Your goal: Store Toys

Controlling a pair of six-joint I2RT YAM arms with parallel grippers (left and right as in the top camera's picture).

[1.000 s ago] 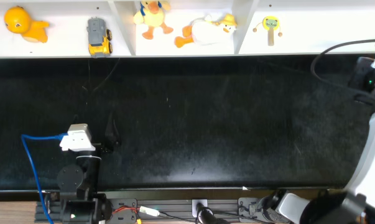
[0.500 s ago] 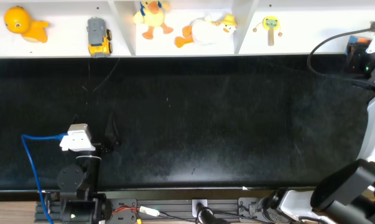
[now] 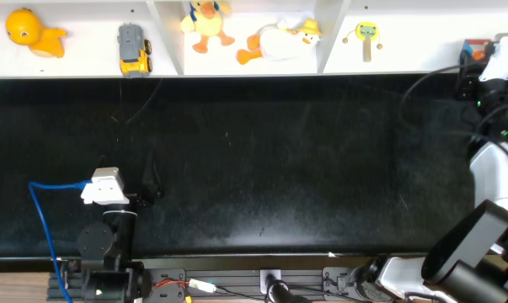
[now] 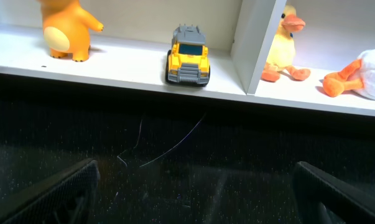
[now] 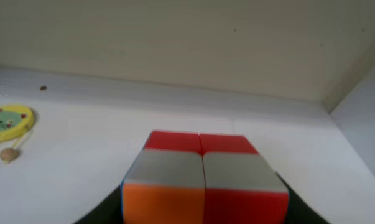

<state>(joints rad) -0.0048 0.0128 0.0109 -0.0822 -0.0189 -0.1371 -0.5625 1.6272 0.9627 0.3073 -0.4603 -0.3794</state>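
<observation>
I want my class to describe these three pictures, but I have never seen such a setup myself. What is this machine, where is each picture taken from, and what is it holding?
This is a robot with two arms, each ending in a two-finger gripper. The top view looks straight down on a black table with a white shelf along its far edge. The other two pictures come from small cameras on the arms' wrists.

On the shelf sit an orange dinosaur-like figure, a yellow truck, a yellow plush duck, a white plush duck lying down and a small rattle.

The left gripper is open and holds nothing; it faces the truck. The right gripper is shut on a coloured cube, in the shelf compartment where the rattle lies.
</observation>
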